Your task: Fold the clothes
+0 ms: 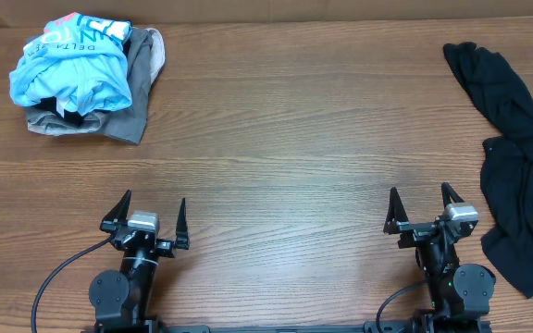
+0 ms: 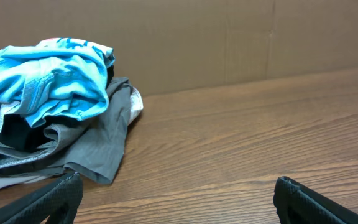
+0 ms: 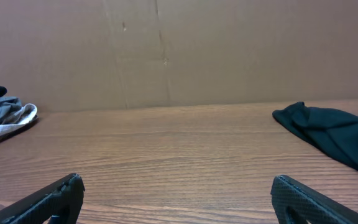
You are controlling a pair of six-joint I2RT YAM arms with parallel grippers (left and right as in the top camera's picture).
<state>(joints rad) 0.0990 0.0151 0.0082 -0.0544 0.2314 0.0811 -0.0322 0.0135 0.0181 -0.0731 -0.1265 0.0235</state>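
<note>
A pile of clothes sits at the far left: a light blue garment (image 1: 70, 63) on top of a grey one (image 1: 137, 88); the blue garment (image 2: 48, 78) and the grey one (image 2: 101, 140) also show in the left wrist view. A black garment (image 1: 516, 166) lies crumpled along the right edge and shows in the right wrist view (image 3: 331, 134). My left gripper (image 1: 151, 208) is open and empty near the front edge, well below the pile. My right gripper (image 1: 424, 205) is open and empty, left of the black garment.
The wooden table (image 1: 285, 139) spans the view. A brown cardboard wall (image 3: 179, 50) stands behind the table's far edge. Black cables run from both arm bases at the front edge.
</note>
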